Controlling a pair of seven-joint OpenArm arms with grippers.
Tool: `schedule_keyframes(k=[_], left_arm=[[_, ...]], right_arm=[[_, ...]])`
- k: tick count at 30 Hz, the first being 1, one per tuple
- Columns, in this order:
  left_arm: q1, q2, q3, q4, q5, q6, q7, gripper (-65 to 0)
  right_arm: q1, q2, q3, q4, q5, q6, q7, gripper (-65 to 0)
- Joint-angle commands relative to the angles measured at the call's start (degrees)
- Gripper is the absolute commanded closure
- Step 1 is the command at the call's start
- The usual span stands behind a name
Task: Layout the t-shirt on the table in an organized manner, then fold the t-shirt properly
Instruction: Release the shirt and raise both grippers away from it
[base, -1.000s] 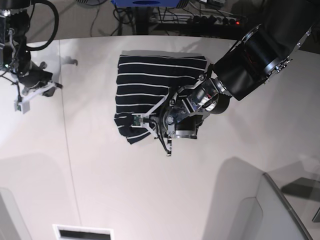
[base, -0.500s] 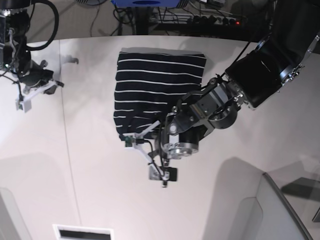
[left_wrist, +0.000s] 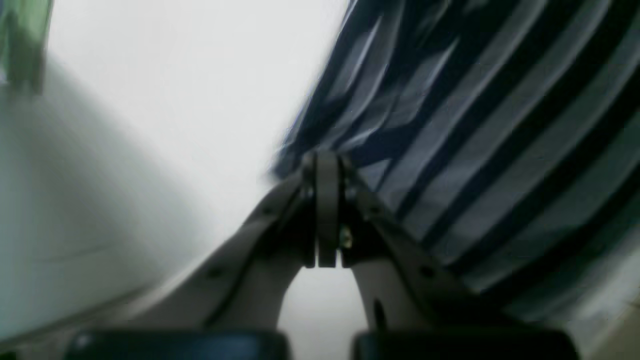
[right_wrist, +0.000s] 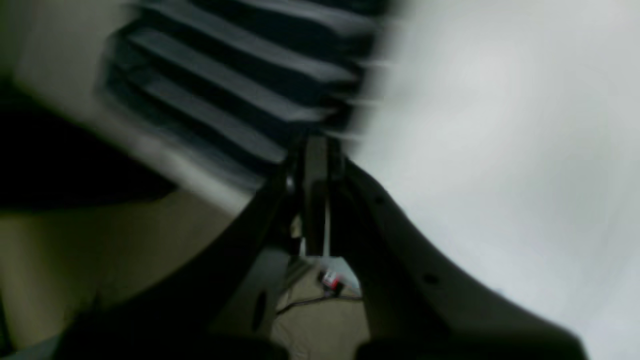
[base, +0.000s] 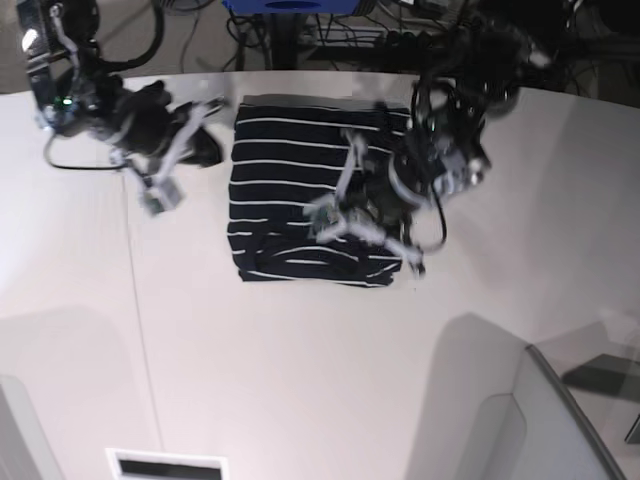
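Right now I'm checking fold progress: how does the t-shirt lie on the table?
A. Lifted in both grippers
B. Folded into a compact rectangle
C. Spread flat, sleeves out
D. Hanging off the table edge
B: in the base view the t-shirt lies as a compact striped rectangle on the table.

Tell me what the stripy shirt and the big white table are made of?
The t-shirt looks like soft knit cloth, dark navy with thin white stripes; the left wrist view shows it bunching into folds at its edge, as fabric does. The table looks like a hard, smooth white board with a slightly glossy finish: it shows soft shadows and one thin seam line. Whether it is plastic, laminate or painted wood, I cannot tell.
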Motion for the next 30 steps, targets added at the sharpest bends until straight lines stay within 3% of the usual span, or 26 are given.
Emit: schedule_keyframes(k=[1,5,11,19,24,30], left_arm=[[1.9,-0.4,-1.8,0.3,0.6,0.1,-2.0,0.0],[7.3,-0.1,-4.8,-2.2,0.1,0.1,-5.4,0.0],[9.1,-0.7,-5.0,-7.3,0.3,0.1,-8.4,0.0],[9.0,-0.8,-5.0,-14.8,0.5,0.2,-9.4,0.0],[9.1,-0.9,-5.0,-15.0,0.2,3.1,-9.4,0.0],[9.1,-0.9,-5.1,-13.5,0.2,3.4,-9.1,0.0]], right_arm=[[1.0,0.4,-1.5,0.9,0.5,0.2,1.3,0.0],[2.5,0.2,-5.9,0.9,0.5,0.2,1.3,0.0],[5.4,0.1,-7.3,-2.0,0.5,0.2,1.6,0.0],[10.4,0.1,-7.3,-17.3,0.8,0.6,10.5,0.0],[11.2,-0.4,-7.2,-25.7,0.8,6.6,15.3,0.0],[11.9,-1.6,-7.1,-26.4,0.8,7.4,15.8,0.0]])
